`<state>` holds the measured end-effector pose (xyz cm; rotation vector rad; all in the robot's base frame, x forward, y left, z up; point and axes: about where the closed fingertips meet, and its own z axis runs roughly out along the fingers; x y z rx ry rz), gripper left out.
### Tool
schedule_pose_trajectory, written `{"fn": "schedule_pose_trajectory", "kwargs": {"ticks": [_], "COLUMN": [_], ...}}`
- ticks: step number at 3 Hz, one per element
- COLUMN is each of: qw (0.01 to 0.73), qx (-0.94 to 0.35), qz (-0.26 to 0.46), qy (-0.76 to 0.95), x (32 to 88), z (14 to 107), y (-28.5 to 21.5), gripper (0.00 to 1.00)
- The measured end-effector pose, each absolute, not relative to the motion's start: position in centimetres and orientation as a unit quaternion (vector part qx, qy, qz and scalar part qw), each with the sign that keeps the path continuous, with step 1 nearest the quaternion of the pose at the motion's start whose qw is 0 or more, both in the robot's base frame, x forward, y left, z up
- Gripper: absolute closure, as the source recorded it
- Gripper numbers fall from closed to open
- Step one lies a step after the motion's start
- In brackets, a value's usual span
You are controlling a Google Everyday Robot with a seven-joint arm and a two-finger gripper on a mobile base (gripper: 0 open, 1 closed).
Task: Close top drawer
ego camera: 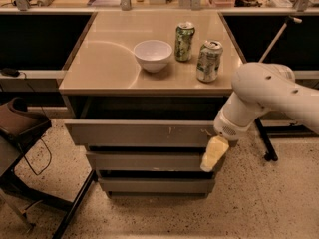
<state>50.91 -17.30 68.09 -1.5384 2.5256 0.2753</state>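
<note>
While top drawer [139, 133] juts slightly out beneath the bench [104, 68] top, end effector [214, 154] hangs at its front's right end | grip state: cannot tell

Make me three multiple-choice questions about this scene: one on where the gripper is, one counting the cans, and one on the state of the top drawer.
1. Where is the gripper?
A. Over the bowl.
B. At the right end of the top drawer.
C. Under the chair.

2. How many cans stand on the cabinet top?
A. One.
B. Two.
C. Four.

3. How is the top drawer?
A. Flush shut.
B. Lying on the floor.
C. Sticking out a little.

Answers: B, it hangs by the drawer's right edge; B, both stand towards the right side; C, its front juts past the lower drawers.
</note>
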Motion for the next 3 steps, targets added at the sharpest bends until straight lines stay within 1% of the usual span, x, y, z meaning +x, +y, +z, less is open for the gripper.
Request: {"fn": "schedule_pose_trajectory", "kwargs": {"ticks": [1,3], "qw": [0.089,0.092], "qx": [-0.506,-0.498], "qz": [0.103,0.115], "qy": [0.852,0.855], "x": [55.2,56.7], "z": [68.0,67.7], "y": [-16.9,-16.6], "gripper": [0.0,0.0]}}
